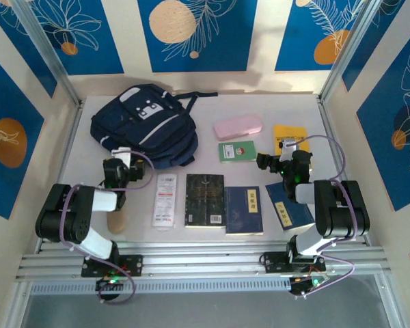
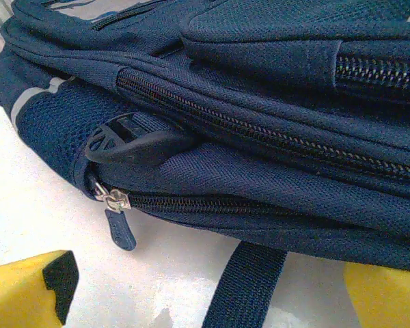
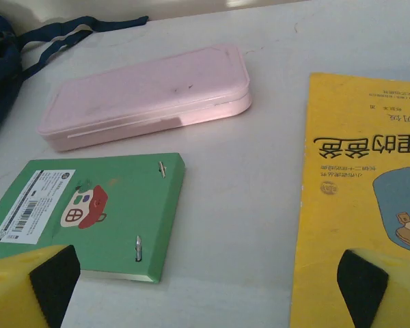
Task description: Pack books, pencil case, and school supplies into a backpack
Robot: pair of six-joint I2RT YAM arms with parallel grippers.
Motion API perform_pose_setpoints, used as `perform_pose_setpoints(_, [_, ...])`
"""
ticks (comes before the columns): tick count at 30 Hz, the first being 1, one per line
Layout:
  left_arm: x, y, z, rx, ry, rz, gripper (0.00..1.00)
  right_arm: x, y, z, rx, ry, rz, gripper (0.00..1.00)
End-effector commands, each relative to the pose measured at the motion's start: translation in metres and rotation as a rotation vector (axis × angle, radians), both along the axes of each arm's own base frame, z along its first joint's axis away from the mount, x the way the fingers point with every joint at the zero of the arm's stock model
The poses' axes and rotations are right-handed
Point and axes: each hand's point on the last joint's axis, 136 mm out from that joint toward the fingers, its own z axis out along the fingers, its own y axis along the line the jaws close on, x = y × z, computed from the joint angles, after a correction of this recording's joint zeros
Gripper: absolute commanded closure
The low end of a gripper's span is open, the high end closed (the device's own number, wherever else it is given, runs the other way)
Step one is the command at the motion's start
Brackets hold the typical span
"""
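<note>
The navy backpack [image 1: 143,126] lies closed at the back left, and its side zipper pull [image 2: 118,225] and a strap [image 2: 242,287] show close up. My left gripper [image 1: 117,166] sits at its near edge, open [image 2: 205,304] and holding nothing. The pink pencil case [image 1: 238,128] [image 3: 150,96], the green book [image 1: 237,151] [image 3: 89,219] and the yellow book [image 1: 290,137] [image 3: 362,191] lie at the back right. My right gripper [image 1: 266,162] hovers open [image 3: 205,297] between the green and yellow books. In front lie the white packet [image 1: 165,199], the black book [image 1: 205,199], two navy books [image 1: 244,210] [image 1: 289,205] and the tan block [image 1: 115,220].
The table [image 1: 205,109] is walled by blue patterned panels at the back and both sides. An aluminium rail [image 1: 205,263] runs along the near edge by the arm bases. A dark strap of the backpack [image 3: 82,29] trails toward the pink case.
</note>
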Motion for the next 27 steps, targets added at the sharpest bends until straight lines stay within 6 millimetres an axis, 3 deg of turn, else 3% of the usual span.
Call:
perform_pose_setpoints(1, [0.0095, -0.0042, 0.0214, 0.006, -0.084, -0.002, 0.0, 0.0044, 0.0021, 0.0083, -0.015, -0.028, 0.016, 0.01])
perform_pose_setpoints(27, [0.0109, -0.0026, 0.0218, -0.02, -0.074, -0.015, 0.0, 0.0031, 0.0033, 0.0091, -0.024, -0.035, 0.014, 0.01])
